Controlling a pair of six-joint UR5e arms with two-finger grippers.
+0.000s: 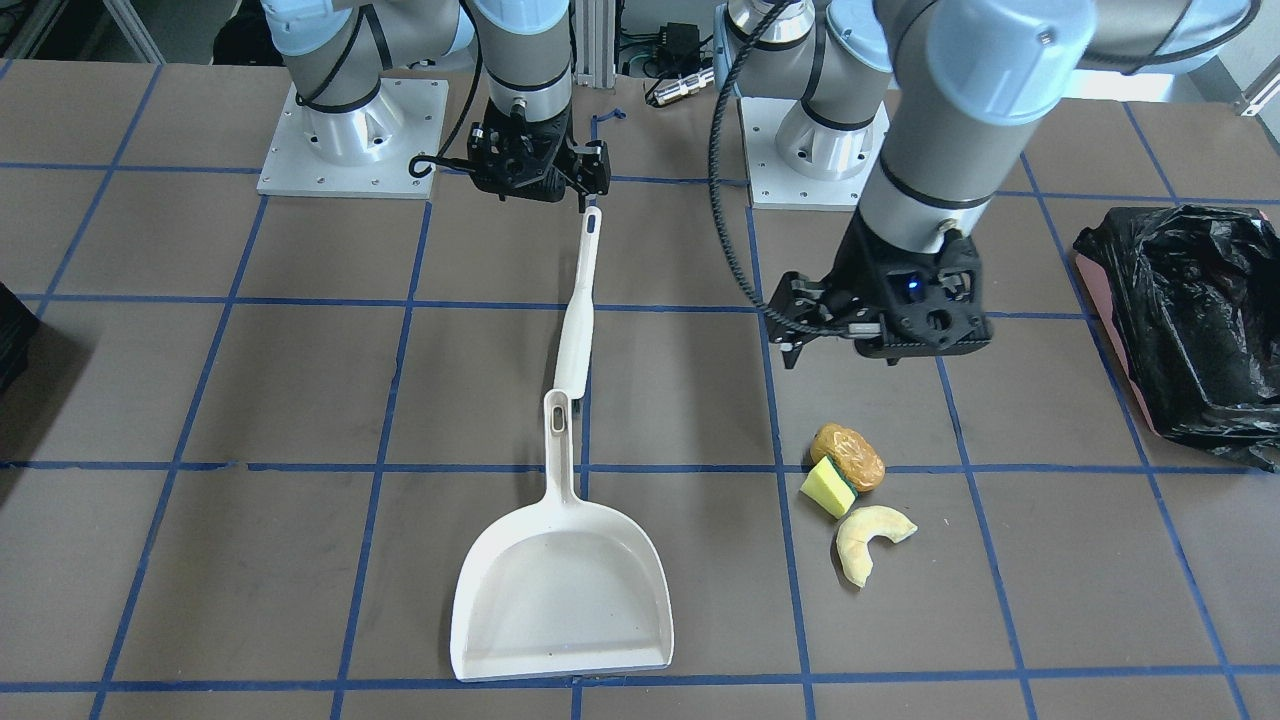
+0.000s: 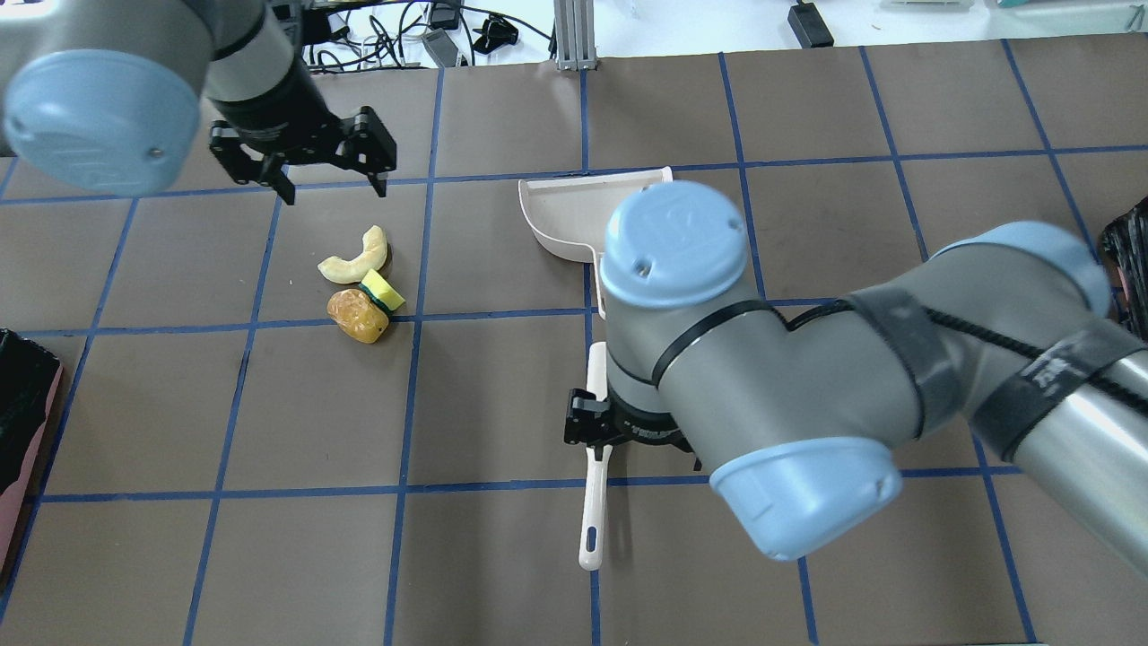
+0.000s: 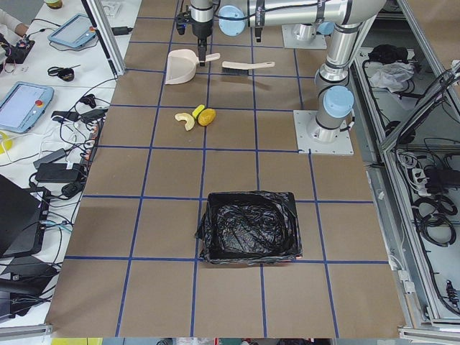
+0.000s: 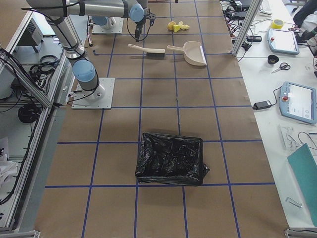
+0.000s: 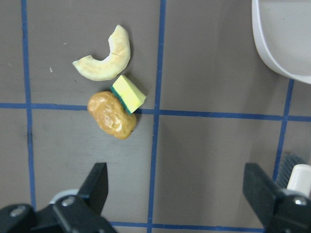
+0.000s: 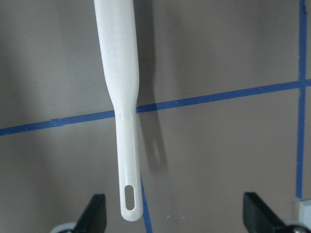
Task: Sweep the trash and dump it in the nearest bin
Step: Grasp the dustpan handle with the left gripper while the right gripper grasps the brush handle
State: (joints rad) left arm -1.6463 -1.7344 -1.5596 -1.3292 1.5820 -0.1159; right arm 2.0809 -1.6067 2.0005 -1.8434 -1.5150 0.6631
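The trash lies in a tight cluster on the brown table: a brown-orange bread lump (image 1: 848, 455), a yellow-and-green sponge block (image 1: 828, 488) and a pale crescent (image 1: 870, 540). They also show in the left wrist view: lump (image 5: 112, 114), sponge (image 5: 129, 93), crescent (image 5: 104, 58). My left gripper (image 1: 840, 355) hangs open and empty above the table, just robot-side of the cluster. The pink bin with its black bag (image 1: 1190, 320) stands at the table's left end. My right gripper (image 6: 173, 204) is open over the end of a white brush handle (image 6: 121, 97), not touching it.
A white dustpan (image 1: 560, 590) lies flat, its handle end beside the brush (image 1: 578, 320). In the overhead view my right arm hides part of the dustpan (image 2: 574, 211). A black object (image 2: 1132, 260) sits at the table's right edge. Blue tape lines grid the table.
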